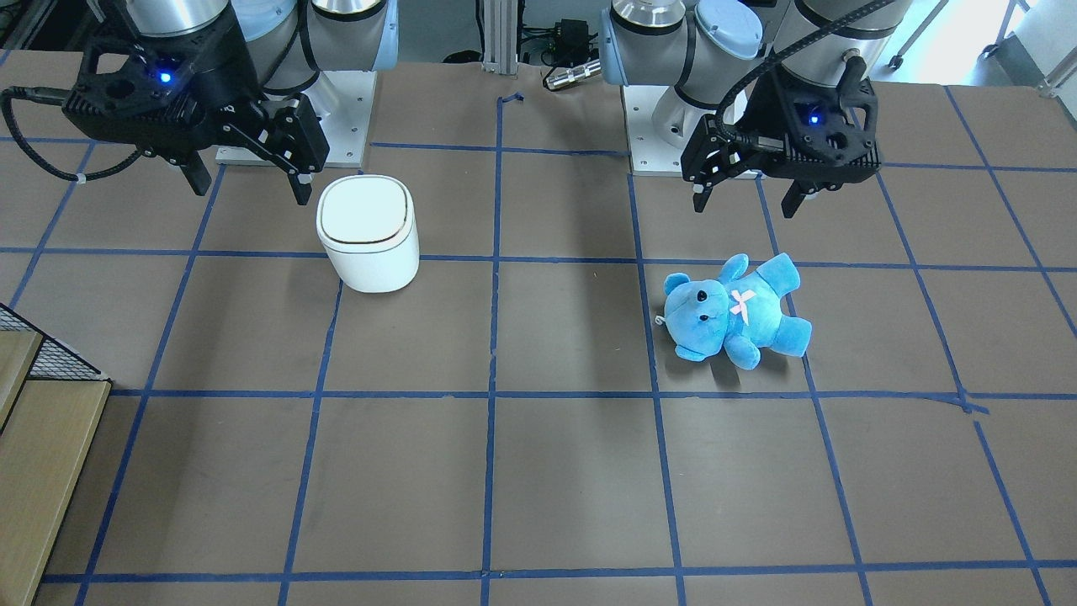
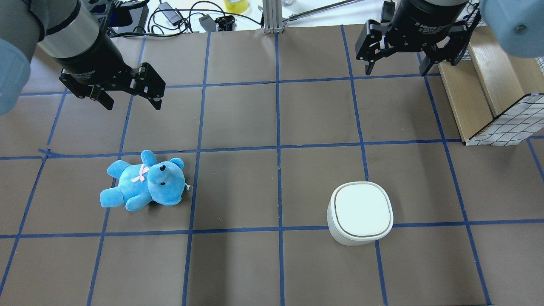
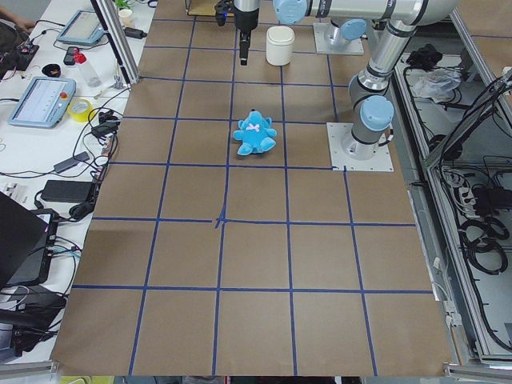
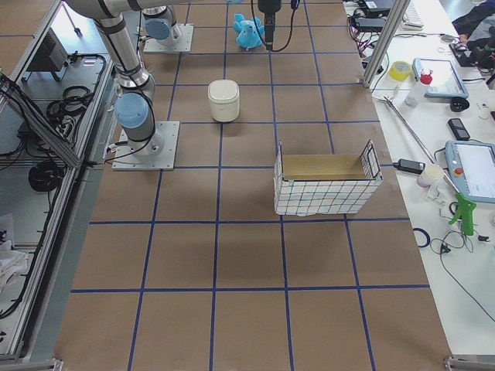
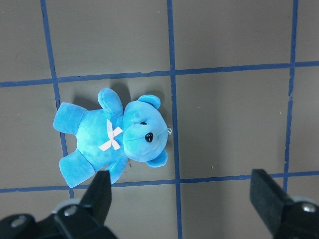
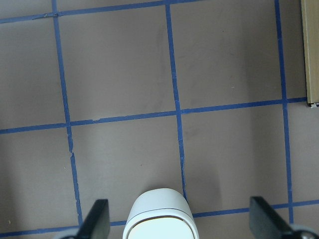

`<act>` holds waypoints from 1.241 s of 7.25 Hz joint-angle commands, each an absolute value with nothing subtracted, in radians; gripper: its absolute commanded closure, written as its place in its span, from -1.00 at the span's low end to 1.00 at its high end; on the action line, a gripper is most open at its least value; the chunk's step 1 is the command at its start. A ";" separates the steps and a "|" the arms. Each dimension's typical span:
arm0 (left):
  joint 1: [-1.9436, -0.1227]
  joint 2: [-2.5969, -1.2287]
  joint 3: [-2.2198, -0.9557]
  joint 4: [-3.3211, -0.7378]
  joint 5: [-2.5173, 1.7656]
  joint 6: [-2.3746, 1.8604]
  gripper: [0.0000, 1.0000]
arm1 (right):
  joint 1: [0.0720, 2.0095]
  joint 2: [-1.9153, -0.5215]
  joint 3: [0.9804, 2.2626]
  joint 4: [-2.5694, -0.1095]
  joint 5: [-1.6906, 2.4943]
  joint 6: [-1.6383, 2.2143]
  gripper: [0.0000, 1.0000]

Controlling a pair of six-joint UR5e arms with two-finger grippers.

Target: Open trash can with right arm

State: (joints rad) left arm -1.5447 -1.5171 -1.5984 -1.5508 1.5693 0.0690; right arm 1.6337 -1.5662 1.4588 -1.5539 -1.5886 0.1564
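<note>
The white trash can [image 2: 360, 212] stands upright on the brown table with its flat lid shut. It also shows in the front view [image 1: 368, 236] and at the bottom edge of the right wrist view [image 6: 159, 219]. My right gripper [image 2: 396, 71] is open and empty. It hovers above the table, beyond the can on the far side from my base, and is apart from it [image 1: 248, 185]. My left gripper [image 2: 132, 106] is open and empty above the table, just beyond a blue teddy bear [image 2: 144, 182].
The blue teddy [image 5: 114, 134] lies on its back under the left wrist camera. A wooden box with a wire-mesh basket [image 2: 488, 97] stands at the table's right edge, close to my right gripper. Blue tape lines grid the table. Cables and devices lie beyond the far edge.
</note>
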 commanded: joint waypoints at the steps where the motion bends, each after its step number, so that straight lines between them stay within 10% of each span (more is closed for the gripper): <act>1: -1.545 -1.517 -1.598 -1.551 1.569 0.069 -1.00 | 1.632 -1.565 1.460 -1.554 -1.591 0.156 -1.00; 8: -1.545 -1.517 -1.598 -1.551 1.569 0.069 -1.00 | 1.634 -1.565 1.544 -1.555 -1.585 0.138 -0.94; 9: -1.545 -1.517 -1.598 -1.551 1.569 0.069 -1.00 | 1.632 -1.563 1.586 -1.557 -1.589 0.137 -0.56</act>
